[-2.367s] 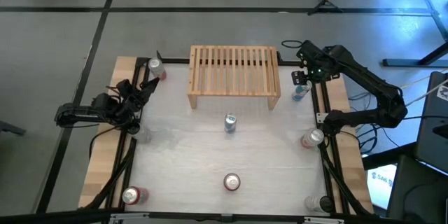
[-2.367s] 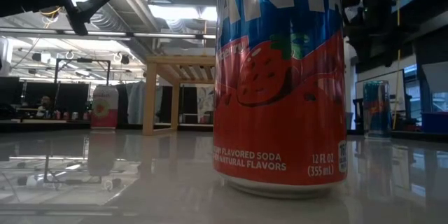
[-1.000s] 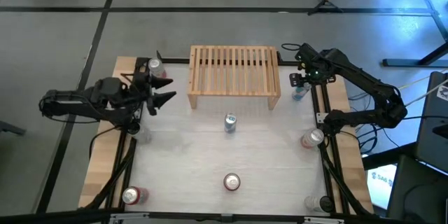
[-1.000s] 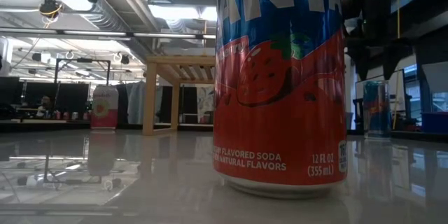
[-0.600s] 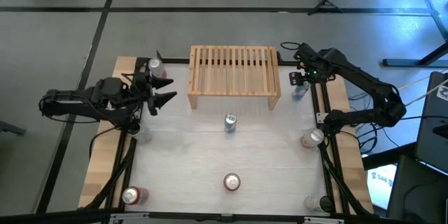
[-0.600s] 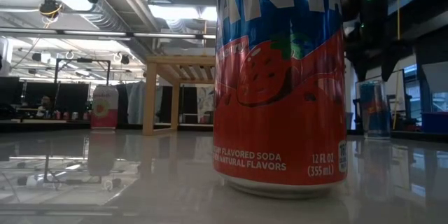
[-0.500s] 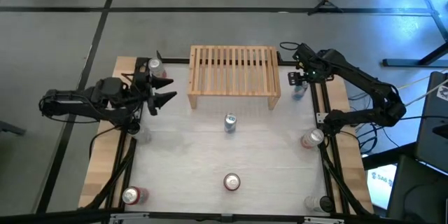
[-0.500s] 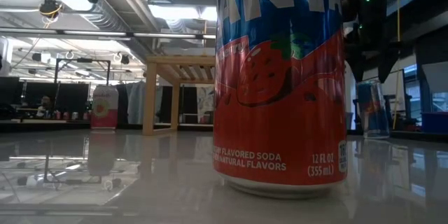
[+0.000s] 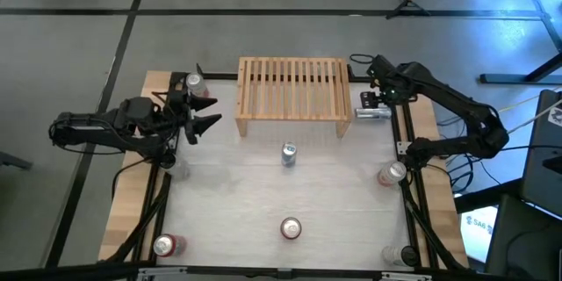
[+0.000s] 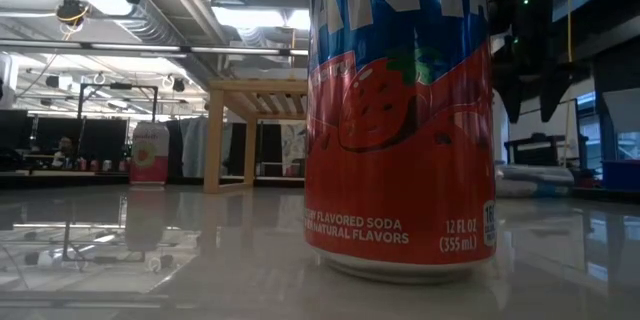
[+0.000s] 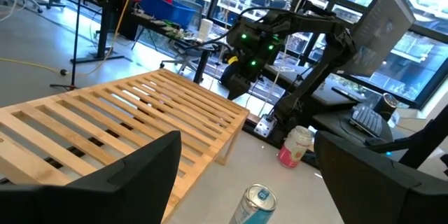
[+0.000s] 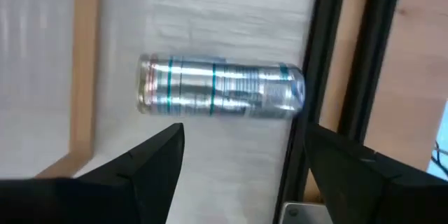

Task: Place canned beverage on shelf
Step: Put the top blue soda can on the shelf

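White table ringed by a black frame, seen from above. Wooden shelf standing at the far middle, slats bare. Left arm reaching in from the left edge; left gripper spread wide, holding nothing, hovering near the shelf's left end with a pink can just beyond it. Right arm bent over the far right corner; right gripper spread wide and empty. Silver can lying on its side on the table, just beside the shelf's right leg and against the black frame rail, below and ahead of the right fingers, not between them, apart from both. Blue can upright in front of the shelf. Red can upright nearer the front edge, filling the low view. More cans at the right edge and front left corner.
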Action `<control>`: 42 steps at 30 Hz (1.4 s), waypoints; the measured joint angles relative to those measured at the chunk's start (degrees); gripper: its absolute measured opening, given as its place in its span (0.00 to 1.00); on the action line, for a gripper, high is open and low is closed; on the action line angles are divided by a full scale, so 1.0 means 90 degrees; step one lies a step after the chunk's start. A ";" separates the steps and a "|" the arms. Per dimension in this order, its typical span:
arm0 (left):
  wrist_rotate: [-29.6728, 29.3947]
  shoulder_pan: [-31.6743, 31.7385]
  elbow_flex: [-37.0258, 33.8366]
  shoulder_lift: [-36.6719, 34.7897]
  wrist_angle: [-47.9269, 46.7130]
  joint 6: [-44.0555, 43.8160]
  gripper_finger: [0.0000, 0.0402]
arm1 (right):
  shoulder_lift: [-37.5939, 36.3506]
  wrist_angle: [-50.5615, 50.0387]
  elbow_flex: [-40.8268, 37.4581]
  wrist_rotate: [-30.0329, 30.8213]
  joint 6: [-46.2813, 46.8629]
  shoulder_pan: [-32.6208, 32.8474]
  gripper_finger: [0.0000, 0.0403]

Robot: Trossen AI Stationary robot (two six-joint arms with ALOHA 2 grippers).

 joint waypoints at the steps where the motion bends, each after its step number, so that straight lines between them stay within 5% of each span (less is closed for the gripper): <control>1: 0.0000 0.0000 0.0000 0.0000 -0.0002 0.0000 0.80 | 0.0005 0.0002 0.0000 -0.0118 -0.0224 0.0000 0.71; 13: -0.0005 0.0002 0.0000 0.0000 -0.0046 -0.0009 0.80 | 0.0379 0.0022 -0.0005 -0.0076 -0.3630 0.0000 0.71; 21: -0.0017 0.0000 0.0000 0.0000 0.0000 -0.0188 0.80 | 0.0713 0.0426 -0.0084 -0.0576 -0.4321 0.0000 0.71; 42: -0.0284 0.0000 -0.0002 0.0000 0.0117 -0.0228 0.80 | 0.1247 0.1506 -0.1311 -0.0467 -0.5950 0.0000 0.71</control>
